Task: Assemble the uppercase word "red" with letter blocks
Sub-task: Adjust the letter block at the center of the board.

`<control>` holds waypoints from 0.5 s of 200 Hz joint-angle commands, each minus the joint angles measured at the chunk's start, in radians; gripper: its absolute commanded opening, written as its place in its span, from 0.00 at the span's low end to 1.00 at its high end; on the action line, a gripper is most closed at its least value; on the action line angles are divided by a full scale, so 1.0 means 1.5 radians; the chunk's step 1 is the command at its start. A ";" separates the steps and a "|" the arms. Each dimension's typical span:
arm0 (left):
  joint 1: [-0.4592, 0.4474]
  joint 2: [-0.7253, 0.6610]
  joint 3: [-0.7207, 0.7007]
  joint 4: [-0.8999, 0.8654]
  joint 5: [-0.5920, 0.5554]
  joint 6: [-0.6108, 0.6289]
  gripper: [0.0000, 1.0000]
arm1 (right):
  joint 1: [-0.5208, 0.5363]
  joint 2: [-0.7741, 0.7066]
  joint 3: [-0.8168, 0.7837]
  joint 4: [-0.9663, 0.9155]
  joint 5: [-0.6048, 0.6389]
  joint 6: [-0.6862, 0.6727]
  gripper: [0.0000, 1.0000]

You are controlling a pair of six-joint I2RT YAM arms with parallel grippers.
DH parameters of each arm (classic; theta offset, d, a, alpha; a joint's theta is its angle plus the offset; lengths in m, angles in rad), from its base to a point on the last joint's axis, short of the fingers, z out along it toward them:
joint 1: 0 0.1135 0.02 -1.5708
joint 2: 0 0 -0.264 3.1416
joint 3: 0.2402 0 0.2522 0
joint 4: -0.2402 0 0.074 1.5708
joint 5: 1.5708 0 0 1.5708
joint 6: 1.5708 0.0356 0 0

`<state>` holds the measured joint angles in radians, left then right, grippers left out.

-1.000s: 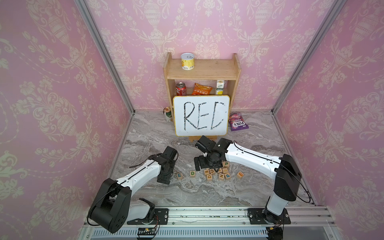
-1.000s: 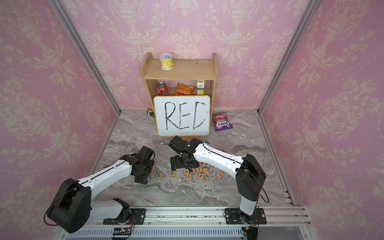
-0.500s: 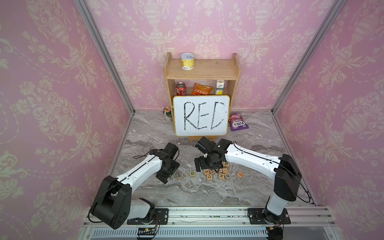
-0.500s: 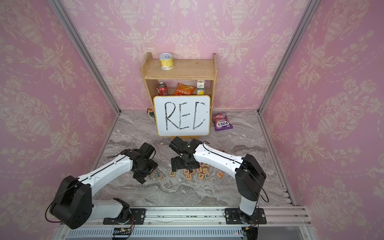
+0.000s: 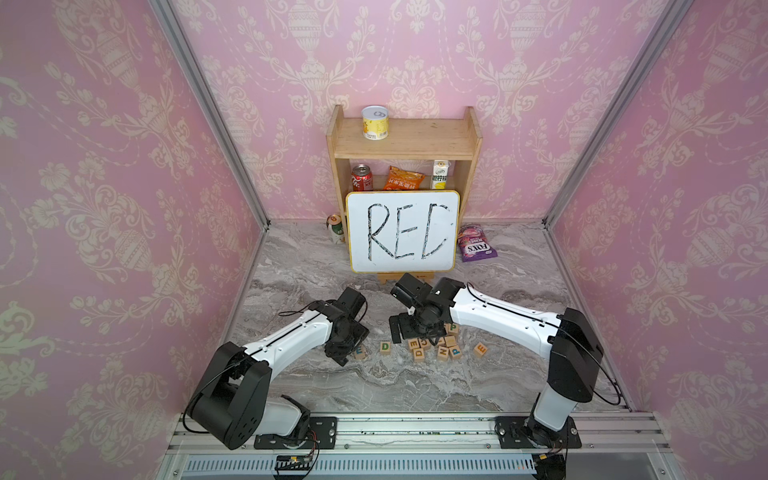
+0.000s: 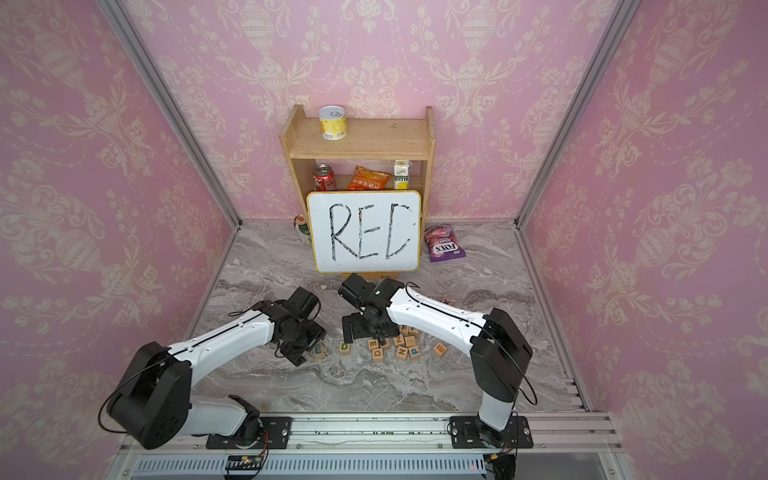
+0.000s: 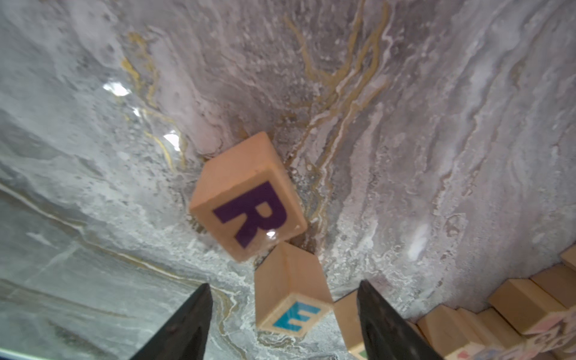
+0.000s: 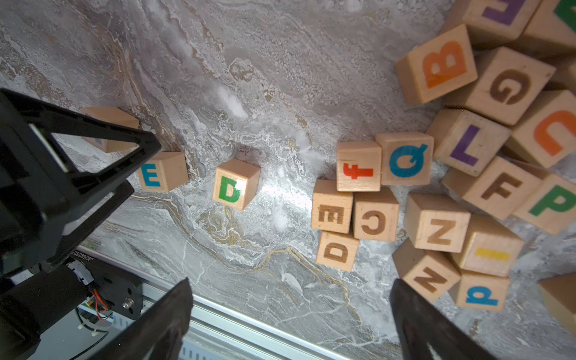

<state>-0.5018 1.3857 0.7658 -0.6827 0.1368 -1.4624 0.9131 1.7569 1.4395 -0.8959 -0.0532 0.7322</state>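
Left pincer [image 7: 284, 283] shifted, part-open, empty; right pincer [image 8: 290, 281] wide, empty; three blocks: R [image 7: 249, 199], E [image 8: 162, 171], D [image 8: 235, 184].

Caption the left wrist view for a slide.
Left gripper, jaws apart, hovers over the marble table, where the purple R block sits close beside the teal E block.

R block [image 7: 247, 199] hidden in top views, block pile [image 7: 498, 318] blurred — edge-cropped
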 commanded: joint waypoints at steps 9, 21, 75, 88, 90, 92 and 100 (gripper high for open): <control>-0.012 0.016 -0.019 0.047 0.013 -0.063 0.70 | 0.002 -0.015 -0.009 -0.004 0.012 -0.005 1.00; -0.014 0.022 -0.018 0.055 0.014 -0.070 0.69 | 0.002 -0.013 -0.007 -0.005 0.013 -0.005 1.00; -0.013 0.039 -0.016 0.061 0.010 -0.064 0.61 | 0.002 -0.012 -0.007 -0.010 0.019 -0.004 1.00; -0.013 0.045 -0.006 0.048 0.003 -0.044 0.60 | 0.002 -0.013 -0.006 -0.011 0.019 -0.004 1.00; -0.013 0.046 -0.004 0.044 0.002 -0.041 0.60 | 0.002 -0.012 -0.006 -0.011 0.019 -0.004 1.00; -0.013 0.047 -0.002 0.040 0.000 -0.035 0.60 | 0.002 -0.013 -0.006 -0.011 0.019 -0.004 1.00; -0.013 0.053 0.012 0.022 -0.007 -0.016 0.60 | 0.002 -0.012 -0.007 -0.012 0.019 -0.005 1.00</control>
<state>-0.5167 1.4384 0.7509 -0.5896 0.1516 -1.5429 0.9131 1.7569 1.4395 -0.8967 -0.0509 0.7322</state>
